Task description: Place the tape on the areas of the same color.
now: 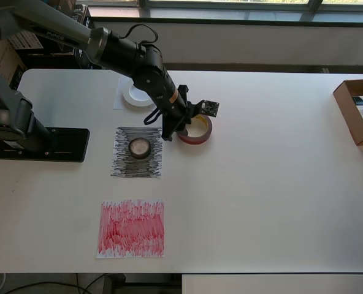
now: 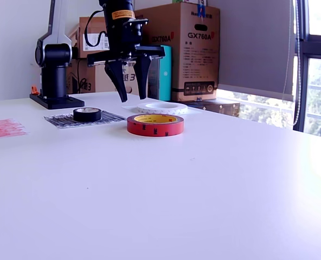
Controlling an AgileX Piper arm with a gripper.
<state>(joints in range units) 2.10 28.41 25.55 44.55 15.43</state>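
The tool, fingers spread apart and empty, is hanging just above the dark red tape roll, which is lying flat on the worktop beside the black scribbled sheet, well apart from the red scribbled sheet.

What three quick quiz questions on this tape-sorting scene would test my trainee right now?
1. True or false: the small black tape roll lies on the black scribbled paper sheet.
2. Which roll sits off every sheet? A) wide white tape ring B) dark red tape roll C) the black one
3. Fill in: the gripper hangs with its jaws ____ above the table.

Key: 1 true; 2 B; 3 open
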